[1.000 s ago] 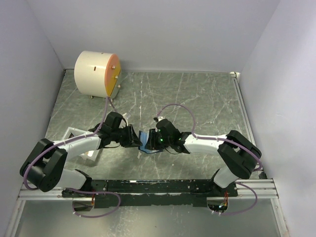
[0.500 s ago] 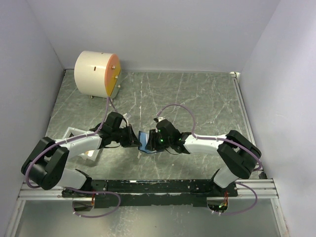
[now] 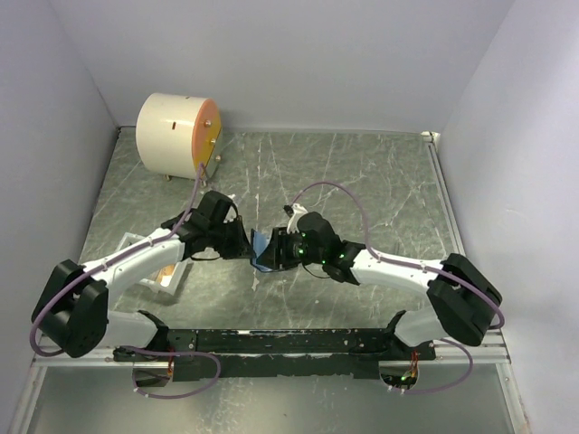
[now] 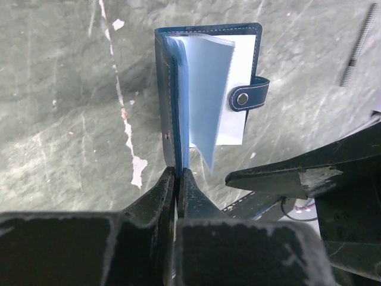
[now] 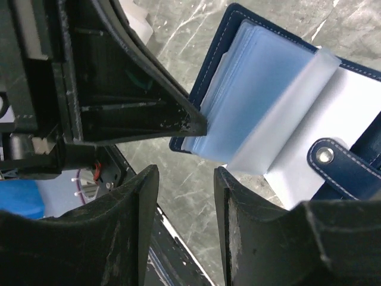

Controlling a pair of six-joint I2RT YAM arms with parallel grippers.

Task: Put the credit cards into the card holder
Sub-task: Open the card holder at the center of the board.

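The card holder (image 4: 205, 71) is a dark navy case with a snap tab (image 4: 247, 97) and light blue pockets. It stands open on its edge at the table's middle (image 3: 263, 250). My left gripper (image 4: 177, 174) is shut on the near edge of its cover and pocket leaves. My right gripper (image 5: 181, 182) is open and empty, just to the right of the holder (image 5: 262, 101), its jaws part open close to the holder's edge. An orange-yellow card (image 3: 166, 273) lies in the white tray under my left arm. The dark card is not in view.
A big cream cylinder with an orange face (image 3: 177, 136) stands at the back left. The white tray (image 3: 127, 242) sits at the left, partly under my left arm. Grey walls close in the table on three sides.
My right arm has swung out to the right and stretched lower. My left arm has straightened. The holder and both grippers have shifted slightly away from the arm bases.
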